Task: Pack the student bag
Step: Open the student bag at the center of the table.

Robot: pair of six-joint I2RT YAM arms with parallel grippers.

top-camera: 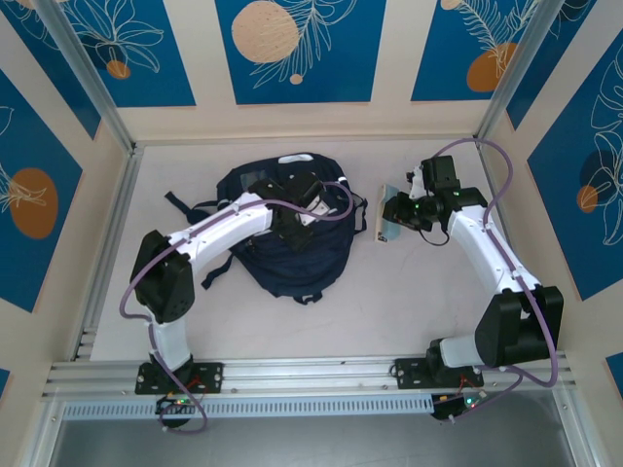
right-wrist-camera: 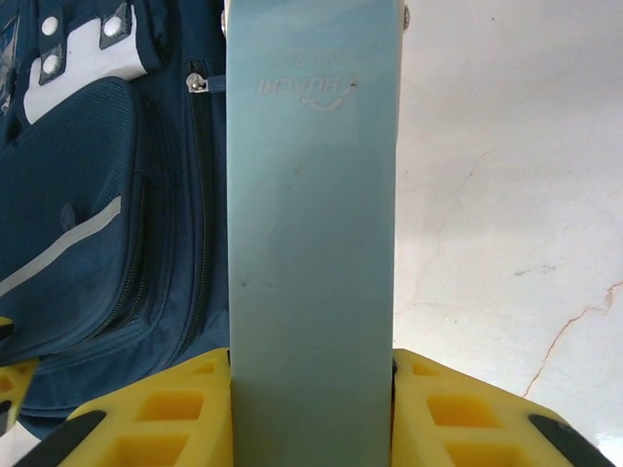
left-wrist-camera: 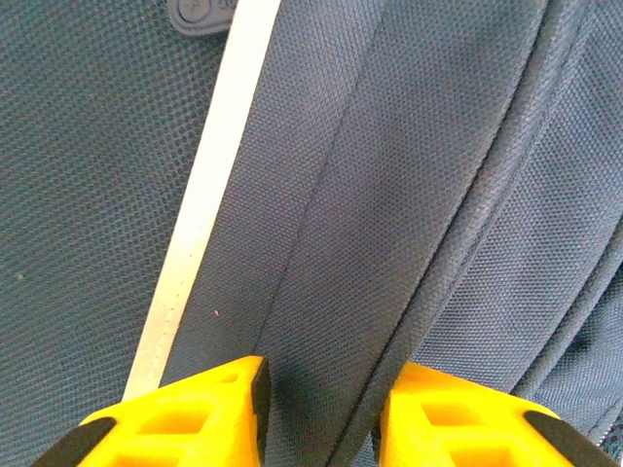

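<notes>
The student bag (top-camera: 292, 268), dark navy, lies flat in the middle of the table. My left gripper (top-camera: 290, 232) is down on its top face. In the left wrist view the yellow fingers (left-wrist-camera: 209, 413) stand apart over the bag's fabric (left-wrist-camera: 438, 146), beside a white stripe (left-wrist-camera: 204, 195); the left gripper (left-wrist-camera: 321, 409) is partly open and holds nothing. My right gripper (top-camera: 401, 212) hovers just right of the bag, shut on a pale blue flat case (top-camera: 387, 216). The case (right-wrist-camera: 311, 195) stands up between the right gripper's (right-wrist-camera: 311, 409) fingers, with the bag's zip pockets (right-wrist-camera: 88, 195) to its left.
The pale table (top-camera: 389, 292) is bare to the right of and in front of the bag. An aluminium rail (top-camera: 311, 375) runs along the near edge by the arm bases. Patterned walls close in the back and both sides.
</notes>
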